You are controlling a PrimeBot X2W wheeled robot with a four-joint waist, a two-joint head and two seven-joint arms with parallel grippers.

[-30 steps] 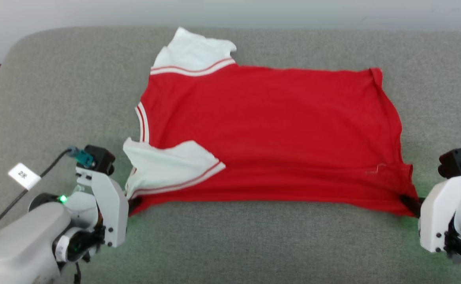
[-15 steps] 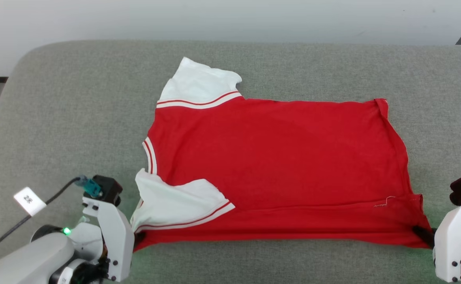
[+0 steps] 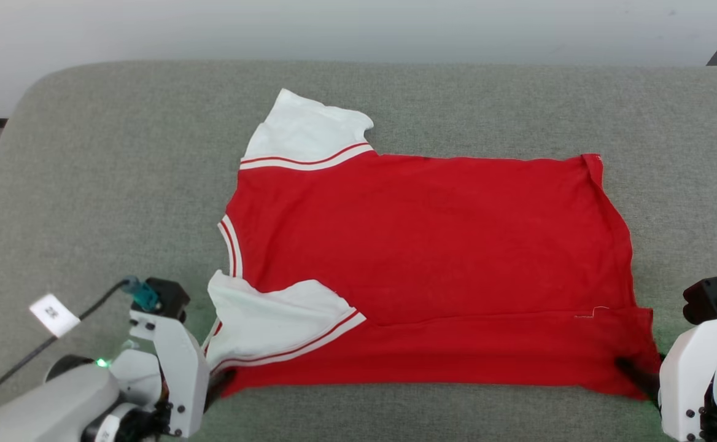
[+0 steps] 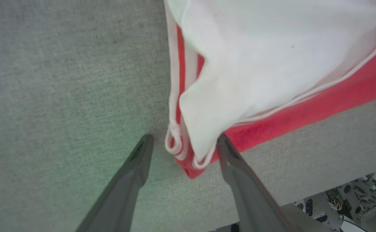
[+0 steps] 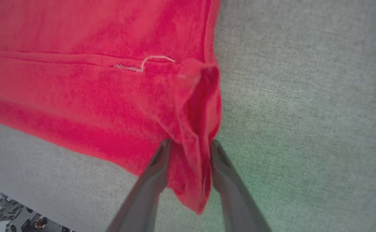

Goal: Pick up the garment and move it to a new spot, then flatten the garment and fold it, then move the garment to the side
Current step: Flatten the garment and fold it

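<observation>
The garment (image 3: pixel 432 245) lies spread on the grey cushioned surface (image 3: pixel 119 153), plain red side up. One white sleeve points to the far side and the other is folded onto the near left part. My left gripper (image 3: pixel 220 380) is at the near left corner. In the left wrist view it (image 4: pixel 184 140) is open, with the striped corner of the garment (image 4: pixel 271 58) lying between the wide-apart fingers. My right gripper (image 3: pixel 631 371) is at the near right corner. In the right wrist view its (image 5: pixel 189 143) fingers are parted, with a bunched fold of the garment (image 5: pixel 78 80) between them.
The cushion's front edge runs just below the garment's near hem, and floor shows past it in both wrist views. A cable with a white tag (image 3: pixel 54 314) trails off my left wrist. A pale wall stands behind the cushion.
Both grippers have opened, the left one wide. The garment's near edge, stretched taut before, has settled flat on the cushion. The head camera tilted between the first two frames.
</observation>
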